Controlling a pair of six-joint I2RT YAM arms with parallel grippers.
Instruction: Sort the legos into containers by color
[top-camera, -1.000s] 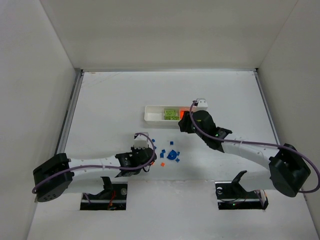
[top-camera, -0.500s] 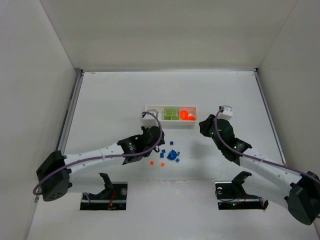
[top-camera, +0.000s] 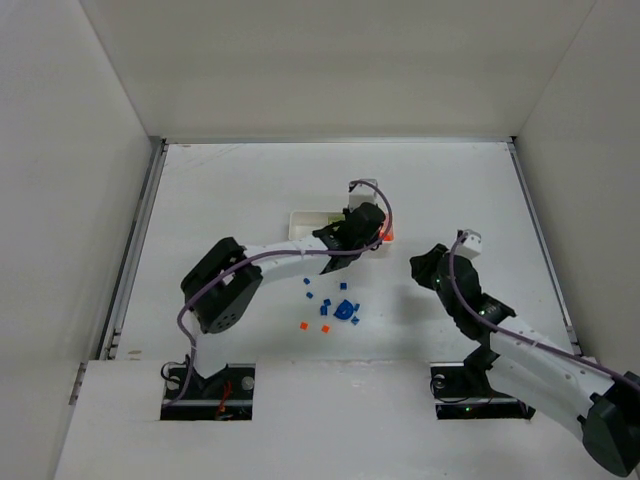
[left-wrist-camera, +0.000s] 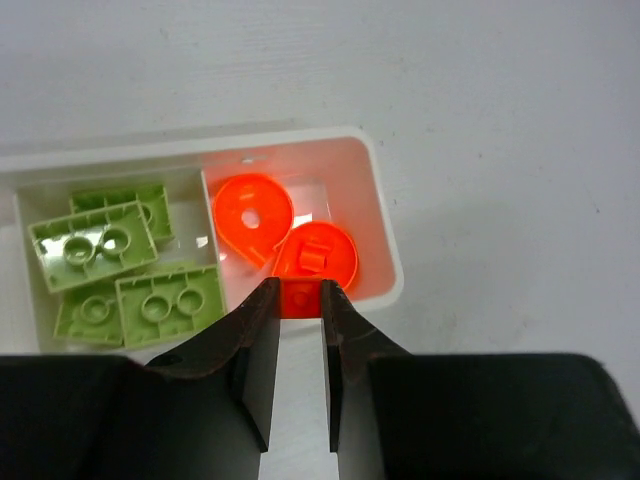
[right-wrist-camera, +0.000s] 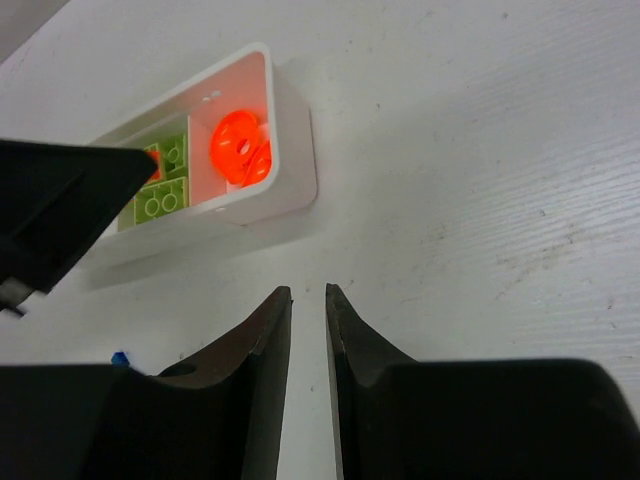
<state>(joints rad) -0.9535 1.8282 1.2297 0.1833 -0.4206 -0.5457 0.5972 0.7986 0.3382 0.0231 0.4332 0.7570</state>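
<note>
My left gripper (left-wrist-camera: 300, 300) is shut on a small orange lego (left-wrist-camera: 301, 296) and holds it over the near edge of the right compartment of the white tray (left-wrist-camera: 385, 222). That compartment holds two round orange pieces (left-wrist-camera: 252, 208). The middle compartment holds several lime green bricks (left-wrist-camera: 95, 240). In the top view the left gripper (top-camera: 372, 232) is at the tray's right end. My right gripper (right-wrist-camera: 308, 292) is empty, its jaws a narrow gap apart, over bare table right of the tray (right-wrist-camera: 292, 130). Blue legos (top-camera: 345, 310) and orange specks (top-camera: 304, 325) lie on the table.
The left arm (top-camera: 280, 252) stretches across the table from the left, just in front of the tray (top-camera: 300, 215). The right gripper (top-camera: 422, 266) hangs right of the loose pile. White walls enclose the table on three sides.
My left gripper has swung from the loose pile up to the tray's right end with the orange lego. My right gripper has pulled back from the tray toward the right and near side.
</note>
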